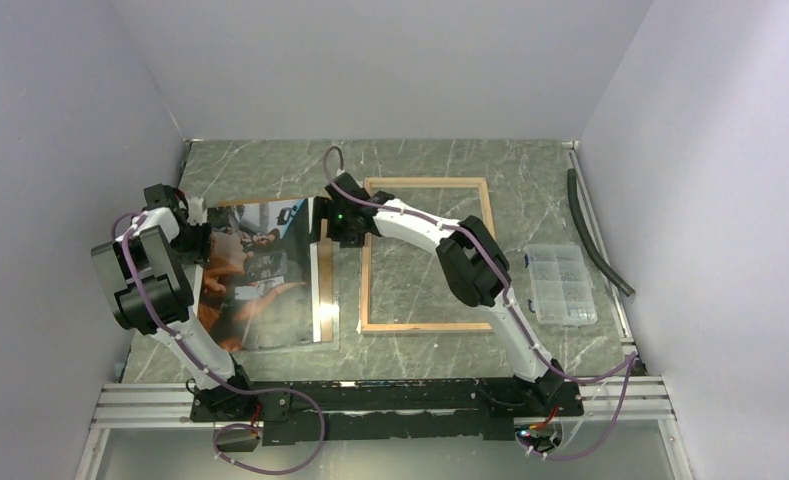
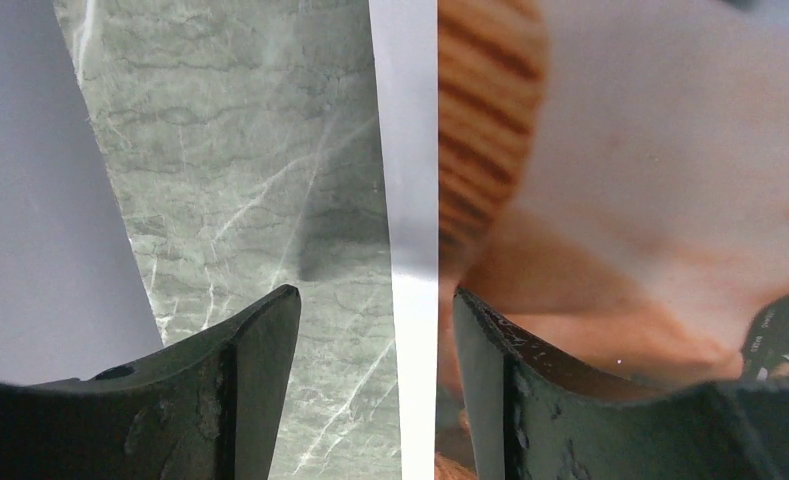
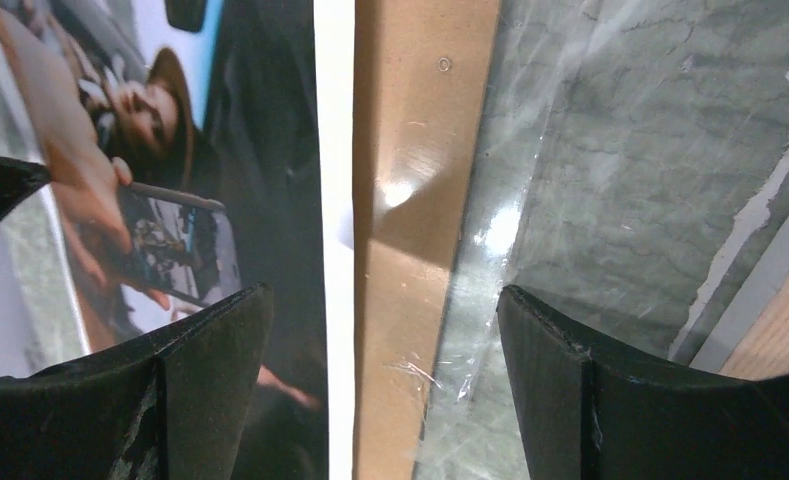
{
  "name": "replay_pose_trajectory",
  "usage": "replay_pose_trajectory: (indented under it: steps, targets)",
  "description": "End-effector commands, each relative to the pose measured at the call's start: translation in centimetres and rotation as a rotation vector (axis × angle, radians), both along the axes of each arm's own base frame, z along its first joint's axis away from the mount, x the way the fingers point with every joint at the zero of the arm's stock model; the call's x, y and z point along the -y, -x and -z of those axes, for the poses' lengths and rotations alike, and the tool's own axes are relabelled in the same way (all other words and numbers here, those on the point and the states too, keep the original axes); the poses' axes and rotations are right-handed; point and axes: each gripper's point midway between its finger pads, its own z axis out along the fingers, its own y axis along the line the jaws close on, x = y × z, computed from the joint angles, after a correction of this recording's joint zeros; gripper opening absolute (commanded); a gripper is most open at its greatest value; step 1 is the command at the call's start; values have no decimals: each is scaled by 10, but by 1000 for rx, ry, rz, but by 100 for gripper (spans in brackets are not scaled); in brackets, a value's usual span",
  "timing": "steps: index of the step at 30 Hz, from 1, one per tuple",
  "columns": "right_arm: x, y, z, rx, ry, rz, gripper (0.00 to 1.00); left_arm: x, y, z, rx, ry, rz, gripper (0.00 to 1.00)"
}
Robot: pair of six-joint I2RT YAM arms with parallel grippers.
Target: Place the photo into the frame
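Both open, left hand and right hand astride photo edges; clear box near frame, contents perhaps small parts.

Marble table carries frame, backing board, parts box, hose.

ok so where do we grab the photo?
By its white side borders, probably. The photo is a thin sheet lying flat, so only an edge offers a bite. The left gripper straddles the left border from the outside, jaws open. On the right, the board lies just under the edge, so the right gripper would pinch the print and board together.
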Motion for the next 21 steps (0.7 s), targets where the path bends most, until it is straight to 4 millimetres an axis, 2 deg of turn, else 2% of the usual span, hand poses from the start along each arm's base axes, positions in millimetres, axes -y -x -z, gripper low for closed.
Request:
replay_pose_trajectory:
  steps: [1,14,21]
  targets:
    - [-20,10,-43,-45,-208,-43,86,30,16,38,-82,114,18,63]
    - [-31,19,-102,-90,-502,-113,83,32,18,41,-88,110,47,59]
    - [-31,26,-133,-70,-582,-145,82,33,19,42,-91,112,58,58]
